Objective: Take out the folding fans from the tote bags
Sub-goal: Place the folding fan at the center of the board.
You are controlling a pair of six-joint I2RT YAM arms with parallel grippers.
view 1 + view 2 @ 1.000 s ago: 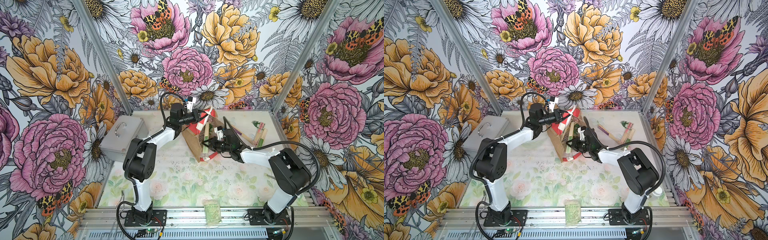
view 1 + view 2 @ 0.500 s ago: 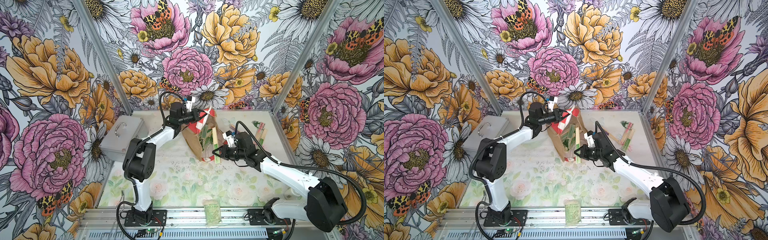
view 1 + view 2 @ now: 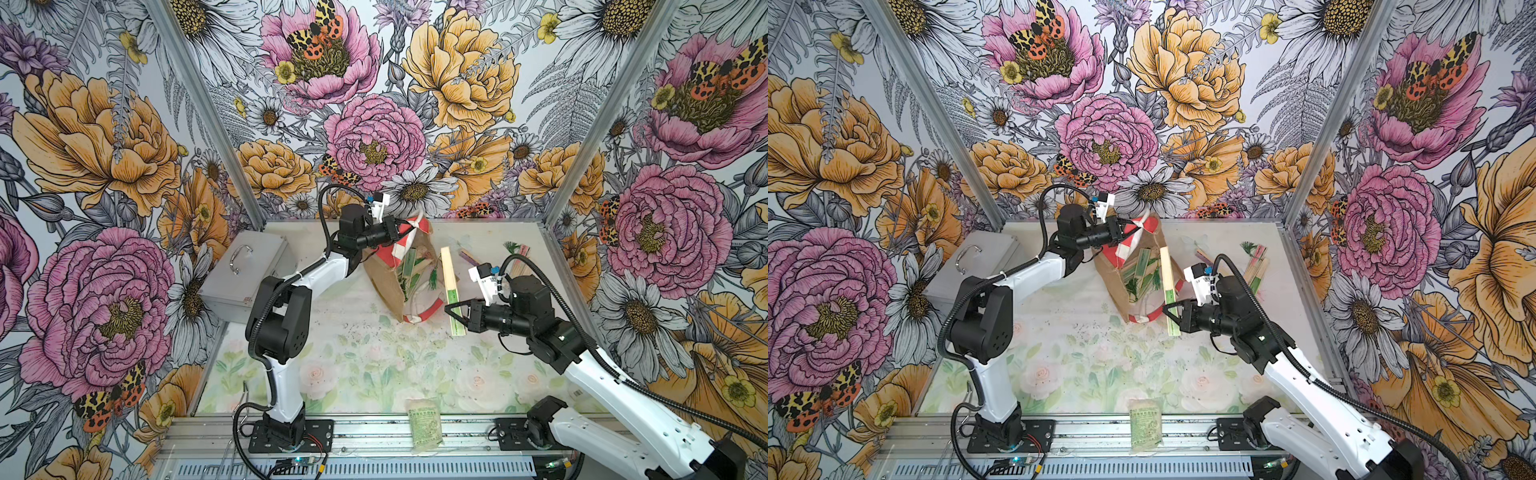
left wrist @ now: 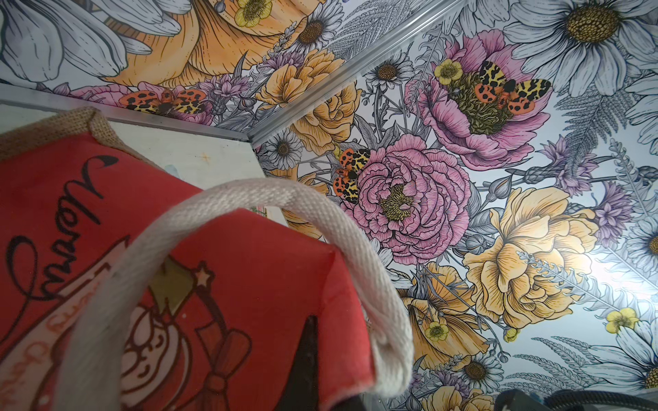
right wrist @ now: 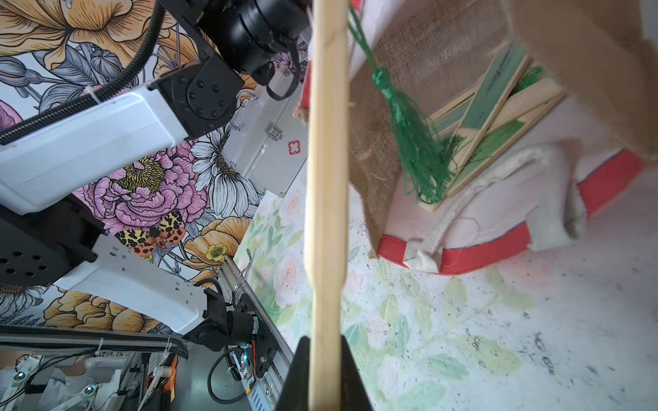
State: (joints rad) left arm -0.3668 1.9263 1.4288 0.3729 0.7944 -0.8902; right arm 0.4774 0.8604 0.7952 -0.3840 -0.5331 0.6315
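Nearest me: a green printed packet (image 3: 424,422) lies at the front edge of the tabletop (image 3: 332,374), partly over the metal rail.

Mid-tabletop, right side: the right tool (image 3: 454,318) is narrowed on a folding fan (image 3: 449,282), gripping it near its lower, green-clothed end. The right wrist view agrees, with the black fingers (image 5: 356,384) pressing the pale wooden rib from either side. This fan is out of the bag, just beside its mouth, and its length runs away from me in both top views. I cannot tell whether its lower tip touches the tabletop. A green tassel (image 5: 413,149) hangs between the held fan and the bag opening.

Just left of that: the tote bag (image 3: 384,286), tan burlap with a printed red side, is tipped so that its mouth faces the right arm. Its lower edge rests on the tabletop. Inside are more fans (image 3: 409,266) with green cloth and pale ribs, crossed over each other. Their count is unclear.

Behind the bag: the left tool (image 3: 401,230) is clamped shut on the bag's upper rim, beside the white handle (image 4: 249,199).

Far right: loose fans (image 3: 517,257) lie on the tabletop near the right wall, with a purple one (image 3: 469,259) closer to the bag.

Far left: a closed grey metal case (image 3: 245,266) sits by the left wall, handle on top.
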